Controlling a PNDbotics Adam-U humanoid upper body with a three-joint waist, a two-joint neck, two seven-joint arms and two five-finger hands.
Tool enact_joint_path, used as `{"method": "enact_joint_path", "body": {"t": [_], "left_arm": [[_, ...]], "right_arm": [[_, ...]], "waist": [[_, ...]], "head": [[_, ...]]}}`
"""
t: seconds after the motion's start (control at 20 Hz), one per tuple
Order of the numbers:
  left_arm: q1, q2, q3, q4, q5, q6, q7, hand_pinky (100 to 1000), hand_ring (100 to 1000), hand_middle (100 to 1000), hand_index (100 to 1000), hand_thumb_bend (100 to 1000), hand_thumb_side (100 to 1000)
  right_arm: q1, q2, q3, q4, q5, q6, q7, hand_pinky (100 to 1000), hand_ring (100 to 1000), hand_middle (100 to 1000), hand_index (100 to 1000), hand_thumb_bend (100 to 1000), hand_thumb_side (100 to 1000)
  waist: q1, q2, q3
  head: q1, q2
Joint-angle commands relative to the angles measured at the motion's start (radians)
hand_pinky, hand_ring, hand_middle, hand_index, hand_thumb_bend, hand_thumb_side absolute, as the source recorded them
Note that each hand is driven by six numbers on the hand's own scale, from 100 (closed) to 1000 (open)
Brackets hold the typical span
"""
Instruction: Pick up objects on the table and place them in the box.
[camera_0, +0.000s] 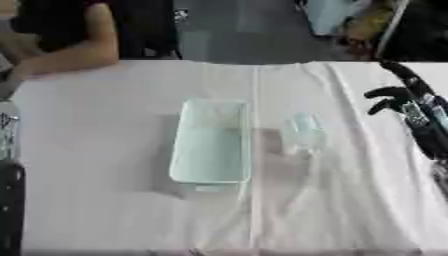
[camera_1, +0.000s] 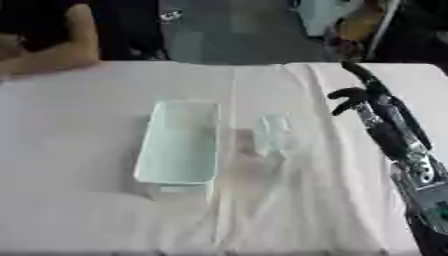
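Observation:
A pale green rectangular box (camera_0: 210, 145) stands open on the white tablecloth near the middle of the table. Just right of it lies a small clear, glassy object (camera_0: 304, 132), apart from the box. My right hand (camera_1: 366, 97) hovers over the right side of the table, fingers and thumb spread and relaxed, holding nothing, well to the right of the clear object. The black and silver right forearm (camera_1: 411, 160) runs down to the lower right corner. Only a dark strip of my left arm (camera_0: 9, 200) shows at the left edge; its hand is out of sight.
The tablecloth (camera_0: 105, 200) has a long crease (camera_0: 255, 100) down the middle and folds on the right. A person's arm (camera_0: 61, 55) rests at the far left edge. Chairs and clutter stand beyond the far edge.

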Motion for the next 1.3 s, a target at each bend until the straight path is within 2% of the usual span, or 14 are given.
{"method": "enact_joint_path", "body": {"t": [0.05,0.35,0.4,0.45,0.5,0.6,0.65,0.7,0.75,0.8,0.9,1.05,1.3], "left_arm": [[-0.015,0.022,-0.002,-0.017,0.006,-0.002,-0.005,669,753,773,798,564,746],[-0.015,0.022,-0.003,-0.017,0.006,0.0,-0.008,671,753,768,796,556,749],[-0.015,0.022,-0.004,-0.017,0.006,0.001,-0.008,671,751,768,796,551,751],[-0.015,0.022,-0.004,-0.017,0.005,0.002,-0.009,671,751,768,796,552,750],[-0.014,0.023,-0.004,-0.017,0.004,0.003,-0.009,671,751,768,796,547,753],[-0.012,0.023,-0.003,-0.017,0.002,0.005,-0.008,671,752,767,796,543,754],[-0.011,0.023,-0.003,-0.017,0.002,0.006,-0.007,671,751,767,796,545,753],[-0.01,0.023,-0.003,-0.017,0.001,0.008,-0.008,672,752,768,796,538,757],[-0.009,0.024,-0.005,-0.017,0.0,0.01,-0.009,672,752,768,796,539,756],[-0.009,0.025,-0.006,-0.017,0.0,0.011,-0.009,672,752,768,797,534,758],[-0.008,0.027,-0.008,-0.017,0.0,0.013,-0.013,673,752,764,796,532,760],[-0.007,0.03,-0.011,-0.017,0.003,0.016,-0.016,674,750,762,796,527,760],[-0.008,0.032,-0.014,-0.017,0.007,0.017,-0.021,674,745,757,796,523,761]], "right_arm": [[-0.015,-0.015,-0.014,-0.009,-0.006,-0.001,0.006,544,696,1000,1000,100,788],[-0.016,-0.017,-0.025,-0.024,0.017,-0.004,0.016,545,679,1000,1000,100,774],[-0.017,-0.02,-0.029,-0.029,0.033,-0.006,0.02,586,704,1000,1000,100,732],[-0.018,-0.025,-0.036,-0.04,0.072,-0.01,0.028,571,695,1000,1000,100,744],[-0.021,-0.031,-0.043,-0.055,0.124,-0.014,0.04,683,760,988,1000,100,639],[-0.036,-0.052,-0.072,-0.12,0.345,-0.033,0.098,781,826,963,993,100,512],[-0.045,-0.062,-0.081,-0.157,0.46,-0.04,0.125,759,810,968,998,100,552],[-0.052,-0.073,-0.078,-0.187,0.547,-0.046,0.146,831,866,952,989,100,441],[-0.061,-0.095,-0.069,-0.209,0.607,-0.051,0.167,808,846,955,989,100,461],[-0.068,-0.112,-0.06,-0.223,0.641,-0.054,0.18,873,903,947,989,100,416],[-0.092,-0.179,-0.024,-0.235,0.652,-0.068,0.223,874,902,951,990,100,441],[-0.125,-0.262,0.021,-0.221,0.577,-0.082,0.278,884,907,948,975,100,457],[-0.173,-0.332,0.054,-0.182,0.486,-0.096,0.33,884,900,946,971,100,487]], "waist": [[0.0,-0.007,-0.001],[0.0,-0.008,-0.002],[0.0,-0.008,-0.002],[0.001,-0.008,-0.001],[0.001,-0.008,0.0],[0.003,-0.008,0.006],[0.005,-0.008,0.01],[0.005,-0.009,0.012],[0.004,-0.01,0.014],[0.003,-0.011,0.015],[0.001,-0.013,0.019],[-0.002,-0.014,0.022],[-0.004,-0.014,0.026]], "head": [[-0.007,-0.001],[-0.006,-0.001],[-0.005,-0.001],[-0.004,-0.001],[-0.002,-0.001],[0.013,-0.001],[0.021,-0.001],[0.026,-0.001],[0.03,-0.001],[0.032,-0.001],[0.04,-0.001],[0.045,-0.001],[0.048,-0.001]]}}
